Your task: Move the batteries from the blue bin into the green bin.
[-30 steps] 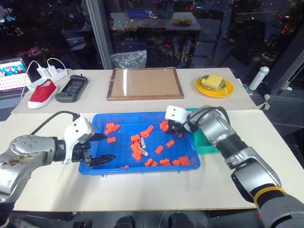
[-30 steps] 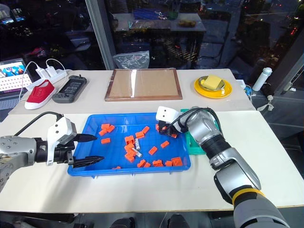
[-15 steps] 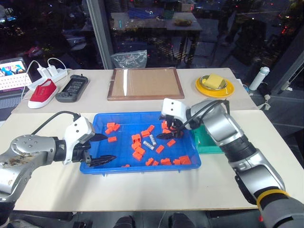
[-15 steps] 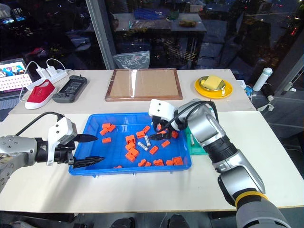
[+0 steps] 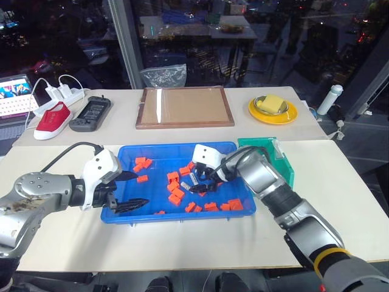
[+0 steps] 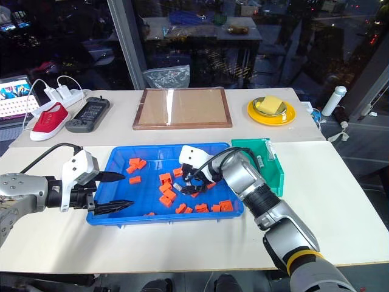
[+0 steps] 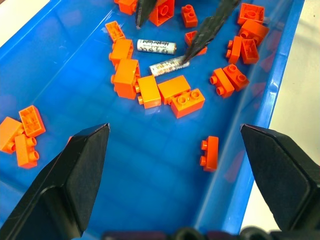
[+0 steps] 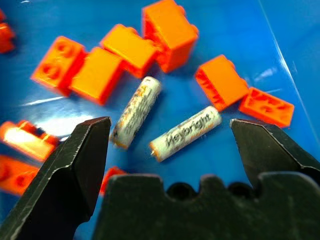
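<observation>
The right claw [image 8: 167,130] is hovering with its fingers spread wide over the two batteries [image 8: 185,133], which are lying loose and close together, not quite touching, on the floor of the blue bin [image 5: 124,214], near the middle of the head frames. The main risk is that the fingers are straddling both cells at once, so closing could be pinching the pair, or squeezing one out sideways since the slim cylinders are likely rolling easily. The orange blocks [image 8: 171,31] are crowding in just beside them and could be getting trapped between finger and battery. The left claw [image 5: 129,190] is hanging open and empty over the bin's left end, well apart from the batteries. The green bin [image 6: 276,177] is sitting against the blue bin's right edge on the counter [image 5: 182,243]. The right wrist view is revealing the printing on each cell and the gap between them; the head views are giving only a small pale speck there, yet are showing the green bin.
</observation>
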